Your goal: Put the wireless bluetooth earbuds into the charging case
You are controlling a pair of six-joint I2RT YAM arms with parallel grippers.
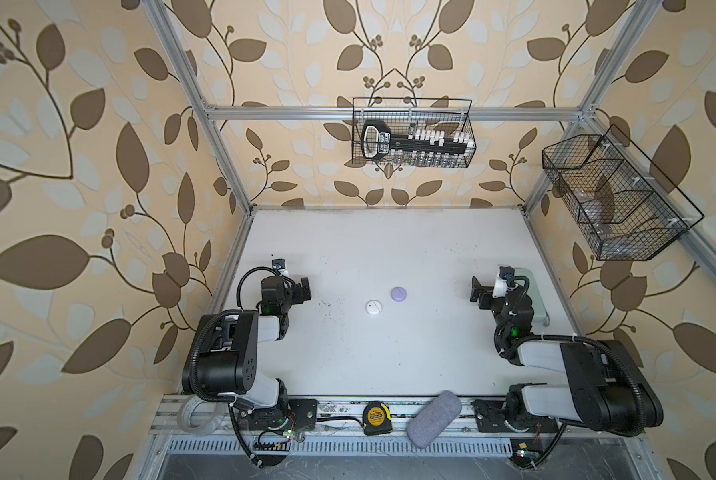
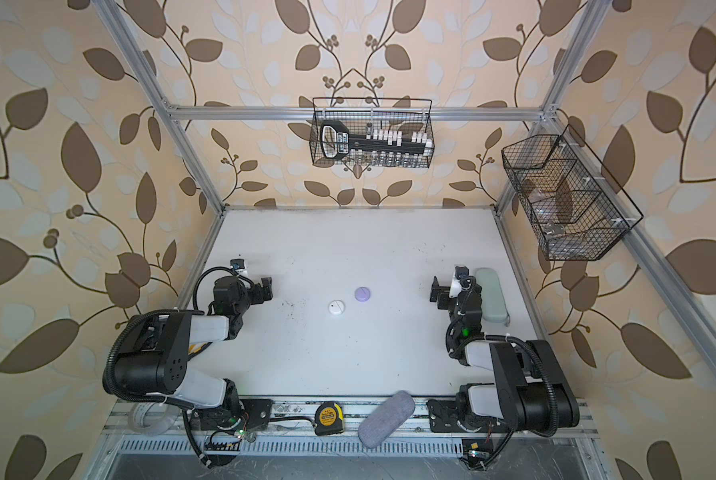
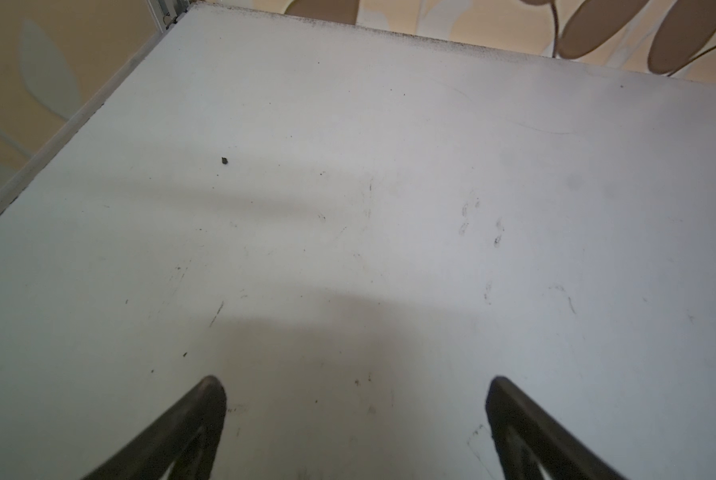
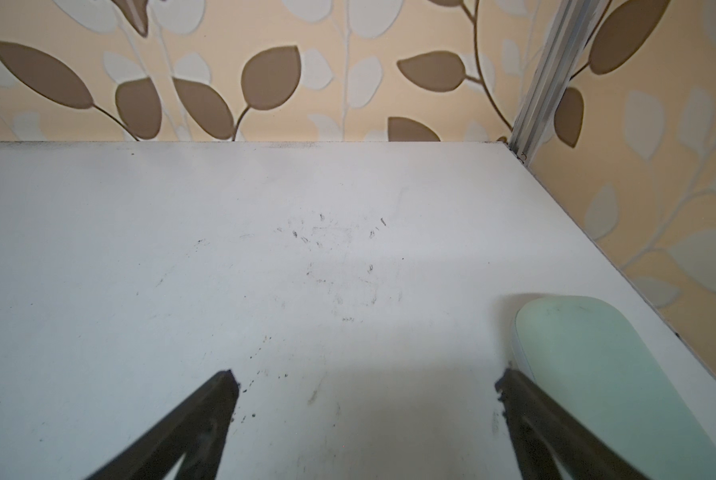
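Earbuds do not show in any view; we cannot tell whether they sit inside the cases. In both top views we find two round cases near the middle of the tabletop (image 1: 348,357). The white case (image 1: 373,308) lies nearer the front edge and the left side. The lavender case (image 1: 398,293) lies nearer the back edge and the right side. The two are near each other but apart. From above each reads as a plain disc.

We note the left pincer (image 1: 303,289) near the left edge, with jaws wide apart and nothing between them. Its wrist view shows only bare, scuffed tabletop between the fingertips. The right pincer (image 1: 479,293) stands near the right edge, likewise spread and empty. Both are well apart from the cases.

A green case (image 4: 597,365) lies along the right edge, just beside one right finger (image 4: 518,399). A tape measure (image 1: 376,417) and a grey case (image 1: 434,417) rest at the front edge.
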